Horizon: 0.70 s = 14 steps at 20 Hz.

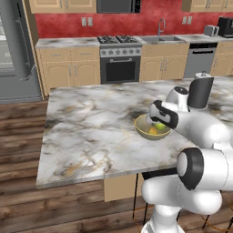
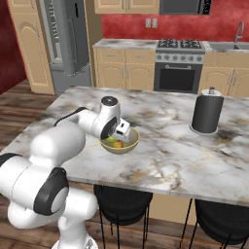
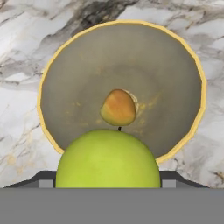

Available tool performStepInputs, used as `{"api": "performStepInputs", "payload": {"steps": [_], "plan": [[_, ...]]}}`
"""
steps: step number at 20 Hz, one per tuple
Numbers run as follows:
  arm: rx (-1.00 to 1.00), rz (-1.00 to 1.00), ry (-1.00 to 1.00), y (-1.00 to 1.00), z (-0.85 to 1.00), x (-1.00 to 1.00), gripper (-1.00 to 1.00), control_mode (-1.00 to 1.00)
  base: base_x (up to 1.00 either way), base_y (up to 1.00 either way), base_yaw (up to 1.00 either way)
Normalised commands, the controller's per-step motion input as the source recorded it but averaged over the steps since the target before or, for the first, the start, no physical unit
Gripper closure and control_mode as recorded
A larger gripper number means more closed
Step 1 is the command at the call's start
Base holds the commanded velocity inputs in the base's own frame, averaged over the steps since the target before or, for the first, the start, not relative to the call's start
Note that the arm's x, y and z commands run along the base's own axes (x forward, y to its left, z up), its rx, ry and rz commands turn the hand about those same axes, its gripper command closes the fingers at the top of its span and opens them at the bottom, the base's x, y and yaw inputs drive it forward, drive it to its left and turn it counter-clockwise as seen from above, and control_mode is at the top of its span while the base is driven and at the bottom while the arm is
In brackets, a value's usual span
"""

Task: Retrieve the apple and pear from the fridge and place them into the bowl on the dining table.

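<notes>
The olive-tan bowl (image 3: 131,57) sits on the marble dining table (image 1: 91,123), near its front edge. A small orange-yellow pear (image 3: 118,107) lies in the bowl's middle. My gripper (image 3: 108,181) hangs just over the near rim of the bowl (image 1: 142,132), shut on a round green apple (image 3: 108,159) that hides most of both fingers. From the right base view, the gripper (image 2: 116,138) and the apple (image 2: 111,139) are at the left side of the bowl (image 2: 127,146). The grey fridge (image 1: 13,54) stands far off at the back left, with white shelves showing.
A dark cylindrical paper-towel holder (image 2: 207,113) stands on the table to the right of the bowl. Black stools (image 2: 121,199) are tucked under the table's near edge. The stove and tan cabinets (image 1: 119,59) line the back wall.
</notes>
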Motion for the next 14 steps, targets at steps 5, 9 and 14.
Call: {"api": "performStepInputs", "payload": {"steps": [5, 9, 14], "plan": [[0.0, -0.02, -0.01, -0.08, -0.15, 0.3, 1.0, -1.0, 0.0, 0.0, 0.0], [0.0, -0.01, 0.0, -0.12, -0.1, 0.25, 1.0, -1.0, 0.0, 0.0, 0.0], [0.0, -0.01, 0.0, -0.06, -0.1, 0.26, 1.0, -1.0, 0.0, 0.0, 0.0]]}}
